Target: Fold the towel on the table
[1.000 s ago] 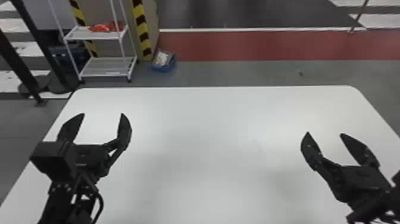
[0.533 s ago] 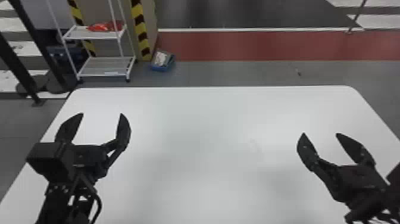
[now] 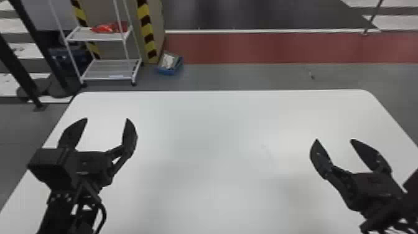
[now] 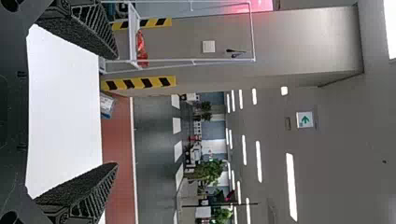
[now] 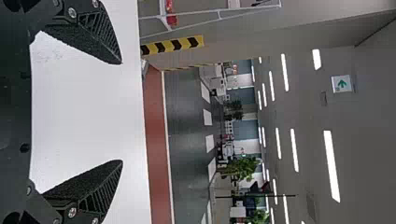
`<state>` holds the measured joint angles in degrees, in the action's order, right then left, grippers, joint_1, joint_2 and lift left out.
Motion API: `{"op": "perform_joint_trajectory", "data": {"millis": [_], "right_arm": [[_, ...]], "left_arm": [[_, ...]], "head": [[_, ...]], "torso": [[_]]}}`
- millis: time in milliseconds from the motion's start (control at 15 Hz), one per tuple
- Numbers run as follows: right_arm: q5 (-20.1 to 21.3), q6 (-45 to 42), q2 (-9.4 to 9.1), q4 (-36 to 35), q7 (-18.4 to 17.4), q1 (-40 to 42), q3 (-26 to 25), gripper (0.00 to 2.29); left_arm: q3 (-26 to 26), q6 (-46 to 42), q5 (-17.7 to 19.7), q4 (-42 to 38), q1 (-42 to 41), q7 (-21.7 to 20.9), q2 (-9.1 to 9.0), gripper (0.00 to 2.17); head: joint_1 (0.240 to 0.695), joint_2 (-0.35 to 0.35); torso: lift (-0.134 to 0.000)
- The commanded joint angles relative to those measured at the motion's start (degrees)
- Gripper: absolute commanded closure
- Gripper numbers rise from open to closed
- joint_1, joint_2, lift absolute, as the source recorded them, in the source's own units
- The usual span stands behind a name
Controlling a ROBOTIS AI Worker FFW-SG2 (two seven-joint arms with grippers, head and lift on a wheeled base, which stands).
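We had L gripper [image 3: 107,119] & R gripper [image 3: 334,139] wide open, empty, over the table [image 3: 217,124]. Towel's spot: couldn't tell. Prob. pre-fold; we needed towel located, then edges gripped.

The white table [image 3: 211,130] has a smooth, flat top with rounded far corners and a straight far edge. Faint marks [image 3: 267,150] show right of its middle, and soft grey shading spreads over its nearer part.
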<state>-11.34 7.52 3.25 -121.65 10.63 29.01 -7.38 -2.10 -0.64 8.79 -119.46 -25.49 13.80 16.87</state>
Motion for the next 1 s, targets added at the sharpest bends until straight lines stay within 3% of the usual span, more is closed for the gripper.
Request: {"op": "perform_joint_trajectory", "data": {"millis": [0,933], "right_arm": [[0.0,0.0,0.00,0.0,0.0,0.0,0.0,0.14],[0.0,0.2,0.00,0.0,0.4,0.1,0.0,0.14]], "left_arm": [[-0.1,0.1,0.0,-0.1,0.0,0.0,0.00,0.08],[-0.3,0.3,-0.1,-0.2,-0.3,-0.1,-0.09,0.08]], "head": [[0.695,0.027],[0.695,0.025]], "torso": [[-0.128],[-0.128]]}}
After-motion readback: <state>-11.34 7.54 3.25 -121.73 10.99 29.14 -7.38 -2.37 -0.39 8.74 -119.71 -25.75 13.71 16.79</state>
